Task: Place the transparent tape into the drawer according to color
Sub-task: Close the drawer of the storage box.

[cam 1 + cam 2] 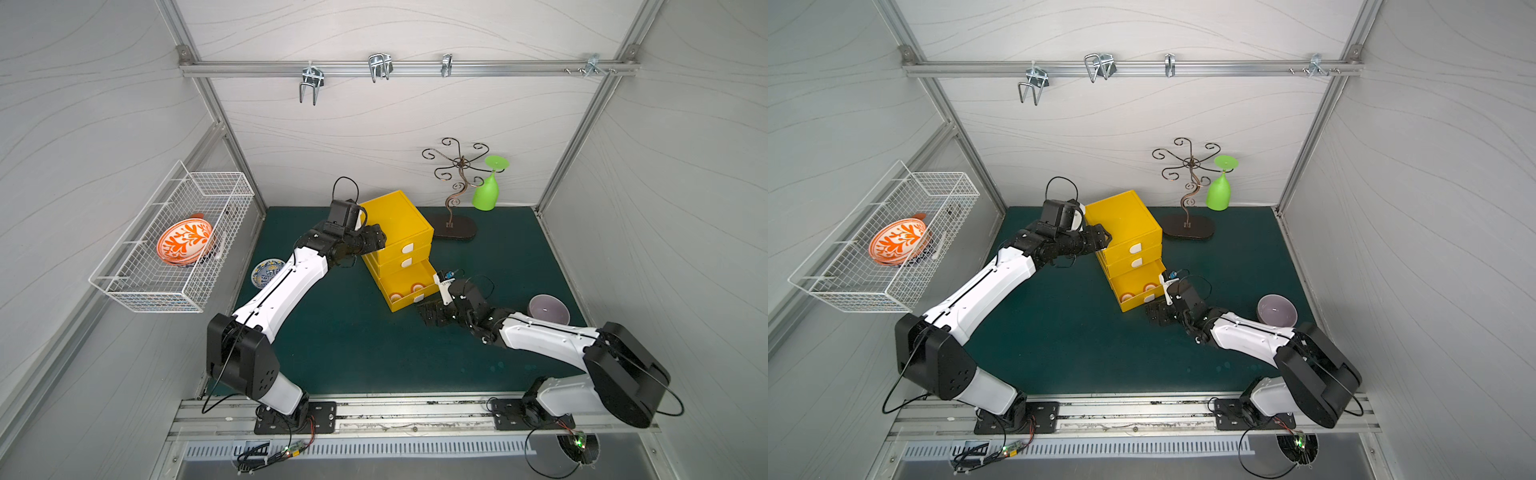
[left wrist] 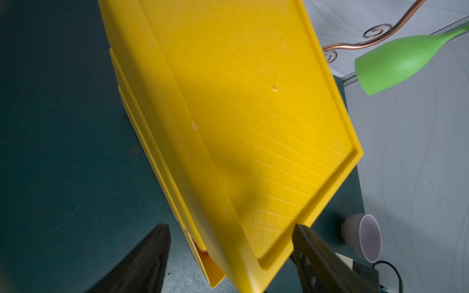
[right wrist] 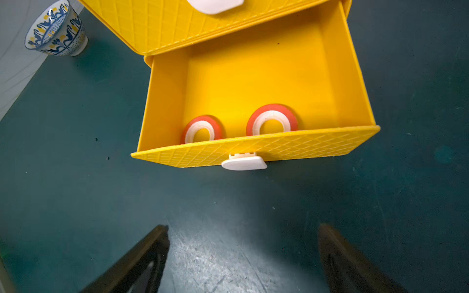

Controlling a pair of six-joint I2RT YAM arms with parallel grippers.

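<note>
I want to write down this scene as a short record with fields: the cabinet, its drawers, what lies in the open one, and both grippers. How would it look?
Cabinet: yellow cabinet, three drawers
Open drawer: bottom drawer pulled out; upper two shut
Contents: tape roll and second tape roll, reddish, white cores, near the front wall, lower parts hidden
Left arm: left gripper open, astride the cabinet's top corner
Right arm: right gripper open, empty, facing the drawer's white handle
Other rolls: none visible
</note>
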